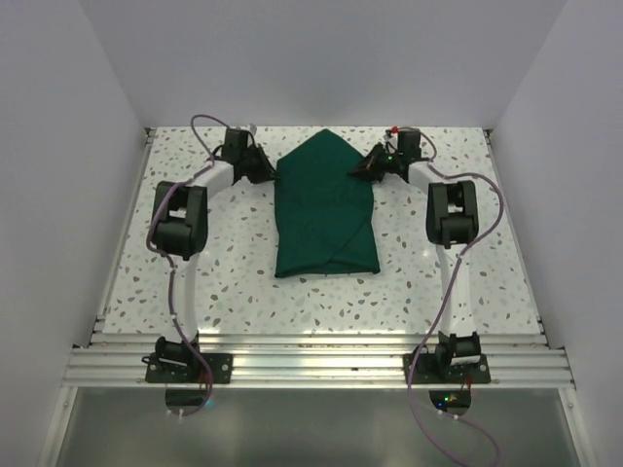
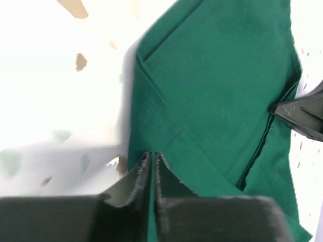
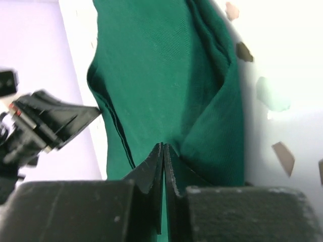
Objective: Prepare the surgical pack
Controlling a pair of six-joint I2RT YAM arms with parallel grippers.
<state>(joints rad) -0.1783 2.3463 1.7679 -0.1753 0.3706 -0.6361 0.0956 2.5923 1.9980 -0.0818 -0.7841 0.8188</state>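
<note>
So from the top camera, the surgical pack [image 1: 324, 209] is a dark green folded bundle lying flat on the speckled table [image 1: 243, 292]. It's about midway between the left and right edges and nearer the far edge, with its pointed end aimed at that far edge. The left gripper [image 1: 265, 165] sits right against the pack's left side up near the point, and the right gripper [image 1: 362, 167] mirrors it on the right side. On the left wrist cam, the fingers are pressed almost together with just a sliver of gap, tips right at the cloth's edge fold. I can't tell if any fabric is actually pinched. The right wrist cam is the same deal: fingers closed up tight, tips on a fold of the green cloth, and again no way to say if they've got cloth between them. The other gripper shows up blurry across the pack.
</note>
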